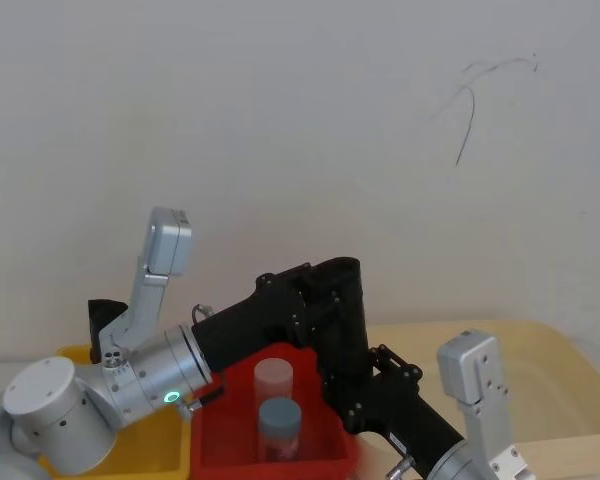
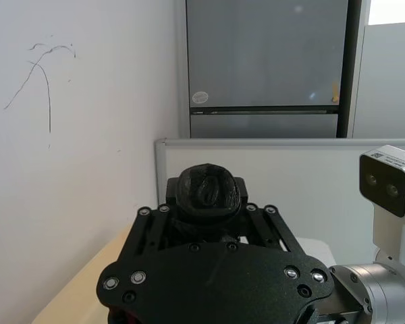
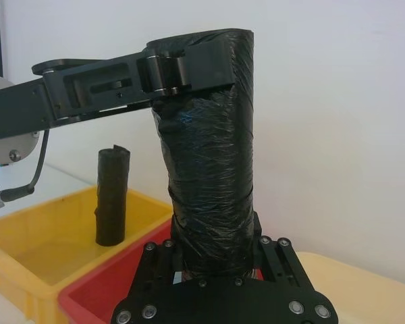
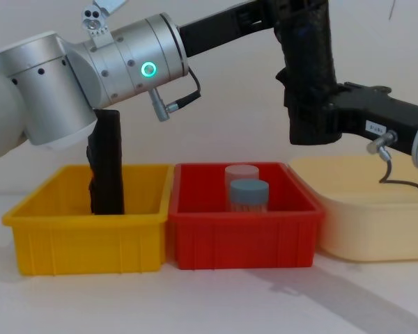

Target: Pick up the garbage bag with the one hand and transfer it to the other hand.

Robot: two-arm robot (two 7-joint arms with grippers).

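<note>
The garbage bag [image 4: 308, 62] hangs upright in mid-air, over the right part of the red bin [image 4: 244, 240] & well clear of it, held at both ends. The left gripper [image 3: 196, 67] reaches across from the robot's left and pinches the bag's top end. In the right wrist view one of its fingers [image 3: 165, 71] presses into the crinkled plastic w/ a dent just under it. In the left wrist view the bag's top pokes up btwn the fingers. The right gripper [image 4: 313, 122] reaches in from the right, lower down, and is clamped on the bag's bottom end. Its fingers sit tight on both sides, w/ the bag rising straight out of them.

Below, the red bin holds 2 jars: a blue-lidded jar [image 4: 249, 195] in front and a pale-lidded jar [image 4: 242, 172] just behind. The yellow bin [image 4: 83, 236] sits against the red bin's left side, w/ a second black roll [image 4: 106, 167] standing upright in it. The cream bin [image 4: 376, 229] sits just beside the red bin on the right.
</note>
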